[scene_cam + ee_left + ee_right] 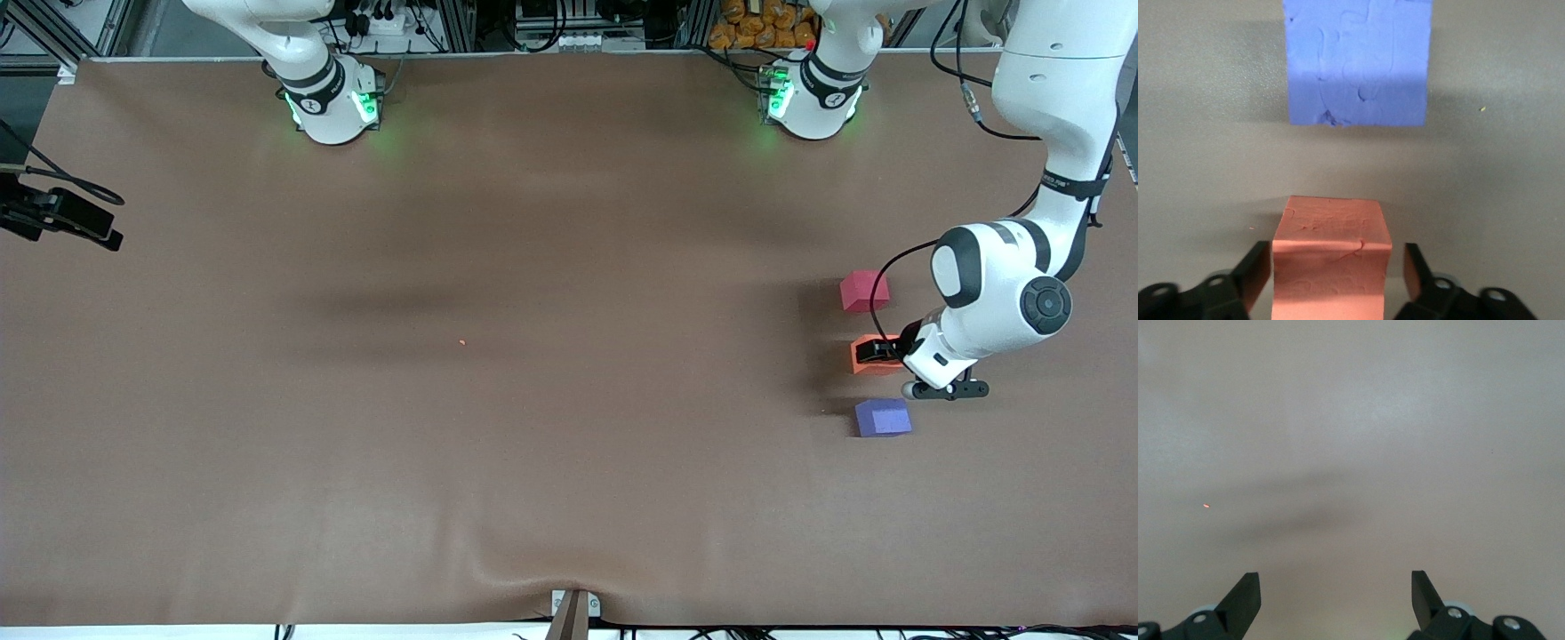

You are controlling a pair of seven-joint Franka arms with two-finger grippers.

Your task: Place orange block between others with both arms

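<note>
On the brown worktop, the orange block sits between the others, pinkish-red cube and purple-blue cube; left tool spread around it, apparently with slight gaps; right tool spread, over bare worktop.

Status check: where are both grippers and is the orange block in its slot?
Left gripper open, straddling orange block, set down between pinkish-red cube and purple-blue cube. Right gripper open, waiting over bare table. Nothing in the way.
</note>
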